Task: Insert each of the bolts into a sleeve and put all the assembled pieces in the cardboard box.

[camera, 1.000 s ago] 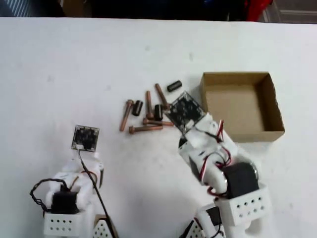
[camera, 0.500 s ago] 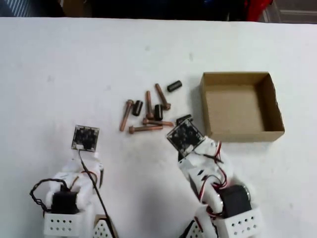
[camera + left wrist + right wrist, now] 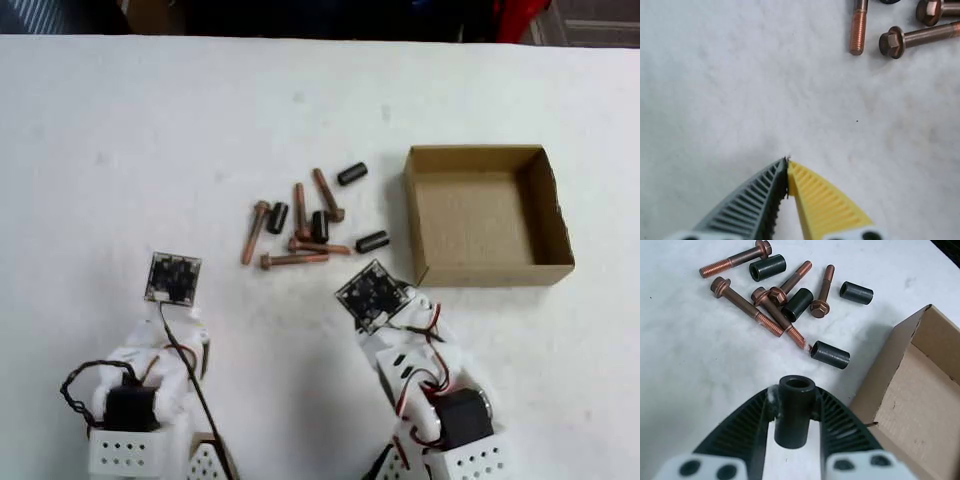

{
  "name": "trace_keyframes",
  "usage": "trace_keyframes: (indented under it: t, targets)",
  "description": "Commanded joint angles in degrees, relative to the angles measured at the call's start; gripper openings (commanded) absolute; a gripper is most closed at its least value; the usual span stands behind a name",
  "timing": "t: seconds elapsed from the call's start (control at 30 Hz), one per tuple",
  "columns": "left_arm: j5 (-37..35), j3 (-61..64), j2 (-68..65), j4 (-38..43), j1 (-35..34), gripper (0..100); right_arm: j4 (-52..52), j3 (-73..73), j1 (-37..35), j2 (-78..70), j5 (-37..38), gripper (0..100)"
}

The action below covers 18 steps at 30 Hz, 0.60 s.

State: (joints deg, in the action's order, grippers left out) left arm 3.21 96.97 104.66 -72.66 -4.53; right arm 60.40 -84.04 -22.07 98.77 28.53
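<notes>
Right tool [image 3: 794, 394]: clamped on a short black cylindrical sleeve [image 3: 793, 415], pinched round the body and carried upright above the white worktop [image 3: 685, 355]. Bore turned up and left uncovered, most likely so as to take a bolt from the open end. Just beyond it, four loose black sleeves [image 3: 830, 354] lying on their sides among five copper-coloured hex-flange bolts [image 3: 736, 296], heaped close together and partly crossing, none yet joined. Nearest loose sleeve touching or almost touching a bolt's threaded tip; hard to tell which. Beside the heap, an open brown cardboard box [image 3: 920, 390], mouth up, no assembled piece in it yet, set near enough to receive finished pieces. Left tool [image 3: 786, 169]: tips pressed together on nothing, hanging low over the worktop, short of the nearest bolt heads, seemingly parked rather than working. Judged stage: early, first sleeve in hand, mating bolt not yet picked, probably a job for the idle left tool.
</notes>
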Motion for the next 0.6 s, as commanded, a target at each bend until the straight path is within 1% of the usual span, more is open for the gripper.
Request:
trace_keyframes:
  t: [0.0,0.07,0.23,0.37,0.5,0.57]
  targets:
    - [-0.18,0.09,0.04,1.76,-0.04,2,-3.74,-1.14,-0.57,0.92,-0.62,1.6]
    - [-0.18,0.09,0.04,1.93,-1.63,2,-5.23,-2.81,-0.57,0.92,-0.62,1.6]
    - [-0.18,0.00,0.04,8.53,-4.44,2,-8.40,-5.19,-0.40,0.92,-0.62,1.6]
    - [0.35,-0.35,0.04,10.64,-5.93,2,-8.66,-6.51,-0.48,0.92,-0.70,1.7]
    - [5.45,-4.66,-0.04,9.05,-6.90,2,-8.75,-7.91,-0.57,0.92,-0.88,1.7]
    - [7.03,-8.62,-0.13,7.03,-8.31,2,-8.75,-8.00,-0.40,0.92,-5.10,1.8]
